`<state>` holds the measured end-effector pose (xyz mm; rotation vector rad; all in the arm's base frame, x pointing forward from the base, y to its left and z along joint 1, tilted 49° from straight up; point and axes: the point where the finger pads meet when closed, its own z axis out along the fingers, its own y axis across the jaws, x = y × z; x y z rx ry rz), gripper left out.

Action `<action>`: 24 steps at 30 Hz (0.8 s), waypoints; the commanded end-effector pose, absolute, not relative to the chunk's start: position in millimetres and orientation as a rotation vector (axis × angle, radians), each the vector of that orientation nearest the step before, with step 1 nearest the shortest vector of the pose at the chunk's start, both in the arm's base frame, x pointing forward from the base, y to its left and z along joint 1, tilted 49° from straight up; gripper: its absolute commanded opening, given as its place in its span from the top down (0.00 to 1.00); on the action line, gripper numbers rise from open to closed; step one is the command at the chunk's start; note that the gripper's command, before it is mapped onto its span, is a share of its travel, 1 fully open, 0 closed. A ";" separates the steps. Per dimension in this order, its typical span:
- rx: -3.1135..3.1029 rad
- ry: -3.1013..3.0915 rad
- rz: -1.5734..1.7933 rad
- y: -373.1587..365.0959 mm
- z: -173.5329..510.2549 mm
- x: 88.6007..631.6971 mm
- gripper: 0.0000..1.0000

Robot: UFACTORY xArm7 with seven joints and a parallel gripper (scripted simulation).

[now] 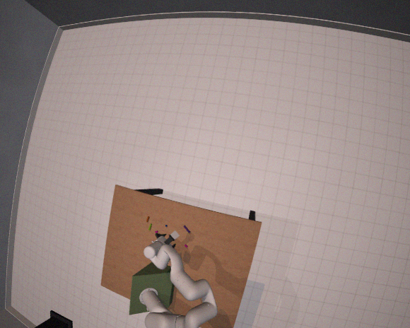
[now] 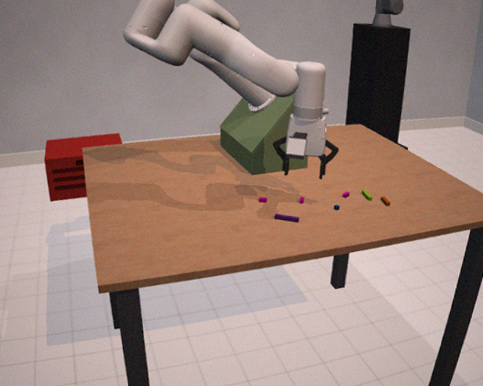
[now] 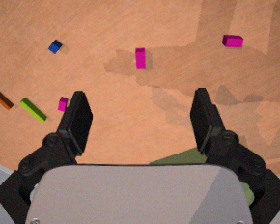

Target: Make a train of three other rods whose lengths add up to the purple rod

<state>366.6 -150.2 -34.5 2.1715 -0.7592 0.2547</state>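
My gripper (image 2: pixel 304 175) (image 3: pixel 140 102) is open and empty, above the table in front of the green base. Three magenta rods lie apart: one (image 2: pixel 302 200) (image 3: pixel 140 58) ahead of the fingers, one (image 1: pixel 186 245) (image 2: pixel 262 199) (image 3: pixel 233 42) toward the purple rod's side, and one (image 1: pixel 156 232) (image 2: pixel 345 195) (image 3: pixel 63 104) beside the left finger in the wrist view. The purple rod (image 1: pixel 186 229) (image 2: pixel 286 218) lies nearer the front edge. A blue rod (image 1: pixel 166 225) (image 2: pixel 337 207) (image 3: pixel 55 46), a lime rod (image 1: pixel 150 227) (image 2: pixel 366 195) (image 3: pixel 33 110) and an orange rod (image 1: pixel 148 219) (image 2: pixel 385 201) (image 3: pixel 5 100) lie separately. No rods touch.
The wooden table (image 1: pixel 226 240) (image 2: pixel 178 246) carries all the rods. The green base (image 1: pixel 152 283) (image 2: pixel 241 141) stands at its back, under the arm. The arm casts shadows across the tabletop. A red cabinet (image 2: pixel 64 163) and a black pedestal (image 2: pixel 376 82) stand beyond the table.
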 end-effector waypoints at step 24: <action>2.180 -0.743 0.249 -148.9 -33.4 367.4 0.76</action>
